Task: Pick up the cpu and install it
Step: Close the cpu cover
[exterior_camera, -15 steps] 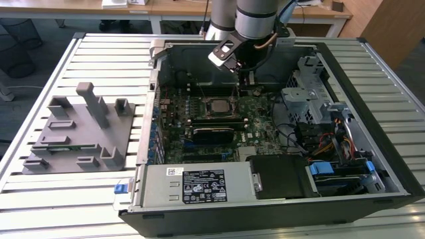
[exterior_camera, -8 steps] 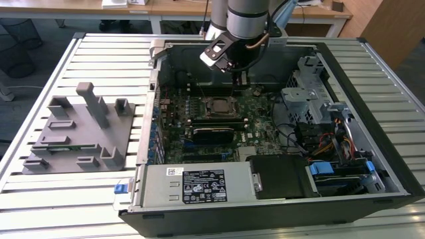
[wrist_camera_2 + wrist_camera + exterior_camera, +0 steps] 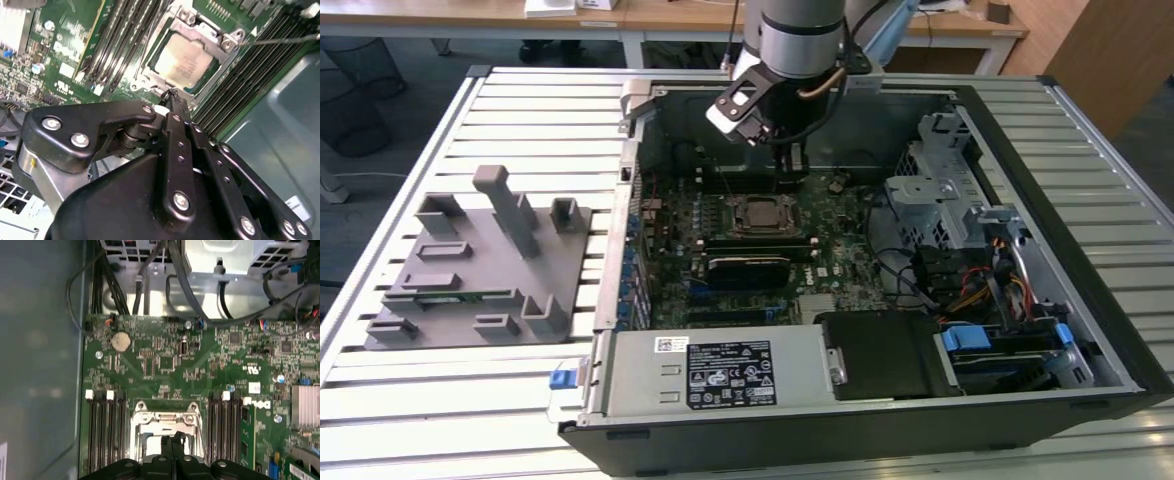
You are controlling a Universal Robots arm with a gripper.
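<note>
Silvery flat square cpu (image 3: 185,62) sits in mobo socket (image 3: 210,31) inside PC case (image 3: 854,430); gripper (image 3: 172,94) pinched together, empty, just above.

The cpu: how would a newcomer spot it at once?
Look inside the open computer case, at the green motherboard. Between long black memory slots sits a metal-framed socket; the cpu is the pale silvery square inside it.
</note>
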